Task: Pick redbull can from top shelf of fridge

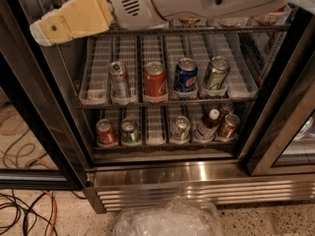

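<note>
The fridge (172,176) stands open in front of me, with a stainless steel base. The redbull can (119,80), slim with a silver top, stands upright in the second lane from the left of the middle shelf (101,77), a wire rack with white slotted lanes. My gripper (56,27), tan-yellow on a white arm, hangs at the upper left of the opening. It is above and to the left of the redbull can and well apart from it. It holds nothing that I can see.
A red can (155,80), a blue Pepsi can (186,75) and a green can (215,73) stand right of the redbull can. Several short cans and a bottle (206,127) fill the lower rack. Black door frames (283,112) flank the opening. A plastic bag (167,220) and cables (24,213) lie on the floor.
</note>
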Robot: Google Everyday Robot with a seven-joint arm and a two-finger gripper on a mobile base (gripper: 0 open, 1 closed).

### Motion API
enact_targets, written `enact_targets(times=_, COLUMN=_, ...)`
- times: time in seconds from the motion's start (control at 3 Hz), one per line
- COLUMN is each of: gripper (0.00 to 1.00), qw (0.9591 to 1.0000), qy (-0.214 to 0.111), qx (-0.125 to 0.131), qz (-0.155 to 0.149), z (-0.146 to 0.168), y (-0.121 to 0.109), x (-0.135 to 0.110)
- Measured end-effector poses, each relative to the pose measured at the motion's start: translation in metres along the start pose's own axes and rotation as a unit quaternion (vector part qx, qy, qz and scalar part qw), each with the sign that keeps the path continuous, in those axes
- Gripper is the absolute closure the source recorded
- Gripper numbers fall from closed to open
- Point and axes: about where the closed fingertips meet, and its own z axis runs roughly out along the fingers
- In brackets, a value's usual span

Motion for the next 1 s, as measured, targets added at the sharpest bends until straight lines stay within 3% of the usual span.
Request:
enact_targets(times=0.33, gripper=0.00, qw=0.9999, qy=-0.003, qx=0.010, qz=0.005, z=0.011, y=0.011, x=0.001)
enact_targets(times=0.67, gripper=0.00, qw=0.9985, qy=-0.003, qx=0.055, qz=-0.004, z=0.031, y=0.036, x=0.002)
enact_targets(times=1.0, gripper=0.00, qw=0.9923, qy=-0.009, qx=0.119, qz=-0.030, z=0.025, y=0.053, x=0.002)
